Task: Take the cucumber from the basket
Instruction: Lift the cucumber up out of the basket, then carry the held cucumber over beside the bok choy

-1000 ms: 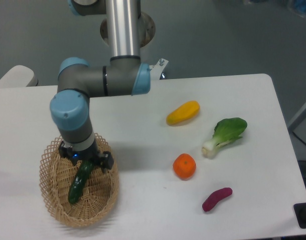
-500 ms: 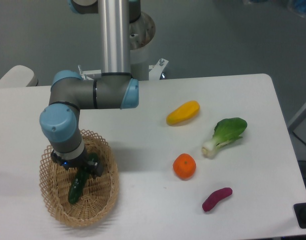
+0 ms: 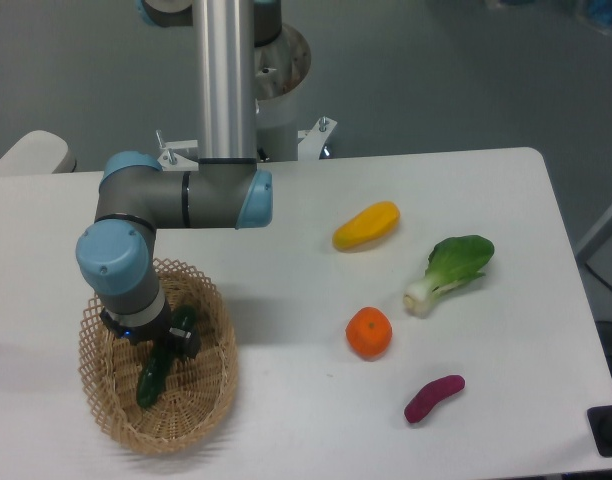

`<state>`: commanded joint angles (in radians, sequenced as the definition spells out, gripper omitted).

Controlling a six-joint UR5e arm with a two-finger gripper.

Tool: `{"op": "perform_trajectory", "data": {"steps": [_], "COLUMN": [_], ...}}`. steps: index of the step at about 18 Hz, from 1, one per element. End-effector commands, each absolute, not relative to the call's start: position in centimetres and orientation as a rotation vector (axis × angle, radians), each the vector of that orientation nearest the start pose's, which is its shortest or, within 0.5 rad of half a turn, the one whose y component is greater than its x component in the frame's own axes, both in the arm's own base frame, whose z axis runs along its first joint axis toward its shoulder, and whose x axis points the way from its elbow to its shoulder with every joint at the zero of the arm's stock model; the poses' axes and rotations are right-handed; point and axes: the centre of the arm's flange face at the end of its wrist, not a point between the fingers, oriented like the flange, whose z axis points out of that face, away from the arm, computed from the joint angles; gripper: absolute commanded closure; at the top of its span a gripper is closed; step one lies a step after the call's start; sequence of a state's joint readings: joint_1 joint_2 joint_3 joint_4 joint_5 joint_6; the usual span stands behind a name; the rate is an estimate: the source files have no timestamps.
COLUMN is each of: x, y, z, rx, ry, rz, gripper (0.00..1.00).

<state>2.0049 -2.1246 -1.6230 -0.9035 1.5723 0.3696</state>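
White table [image 3: 286,420], wicker basket [image 3: 208,400] under the gripper [image 3: 158,342]; cucumber [image 3: 158,362] lies right below it, can't tell if the fingers are pinching it.

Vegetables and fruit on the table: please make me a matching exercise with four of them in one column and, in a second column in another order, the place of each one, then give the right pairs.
Column 1:
1. cucumber
2. orange
3. bok choy
4. purple sweet potato

Column 2:
A. nearest the front edge of the table, on the right in the picture
B. inside the basket, under the hand
C. between the yellow vegetable and the purple sweet potato
D. farthest to the right in the picture, behind the purple sweet potato

Pairs: 1-B, 2-C, 3-D, 4-A
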Motion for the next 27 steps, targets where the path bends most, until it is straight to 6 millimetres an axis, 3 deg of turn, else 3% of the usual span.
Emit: {"op": "perform_trajectory", "data": {"steps": [5,9,12,15,18,21,25,27], "x": [-15.4,-15.8,-16.4,-17.7,-20.0,-23.3,-29.1,-32.9], "y": [64.9,65.3,66.0,67.1,66.6,64.9,61.1,58.4], "z": [21.3,22.4,24.2,27.8,30.9,33.0,35.0,35.5], "rx": [-3.075,-3.055,-3.024,-2.969,-2.926,-2.921,-2.964,-2.994], "ry": [-0.083,-0.075,-0.077,-0.069,-0.016,0.019,0.060,0.079], "rz": [0.046,0.054,0.080,0.118,0.159,0.184,0.190,0.185], "gripper": [0.74,0.74,0.74,0.74,0.74,0.74,0.74,0.74]}}
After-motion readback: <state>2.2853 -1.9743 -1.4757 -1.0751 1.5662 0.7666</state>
